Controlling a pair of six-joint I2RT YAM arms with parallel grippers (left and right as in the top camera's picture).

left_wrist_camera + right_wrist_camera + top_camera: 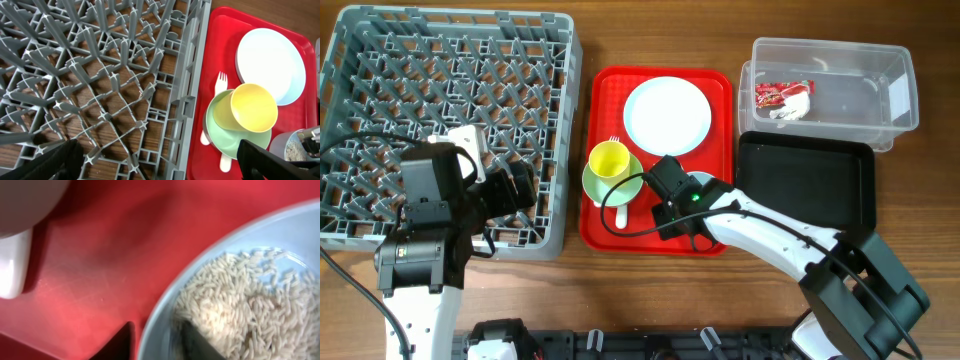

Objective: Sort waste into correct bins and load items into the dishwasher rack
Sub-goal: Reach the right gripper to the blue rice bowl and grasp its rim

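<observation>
My right hand [157,342] was low at the rim of the light blue bowl [280,240]. Its fingers were apart, one outside over the red tray [100,255] and one inside, with the thin rim between them, not yet pinched as far as I could judge. The bowl was round, smooth plastic and held loose pale rice [240,305]. The shallow black tray [810,185] lay near, to the right of this hand, so this arm was the nearer one. My left hand [157,150] hung with fingers wide apart over the grey rack [100,75].
</observation>
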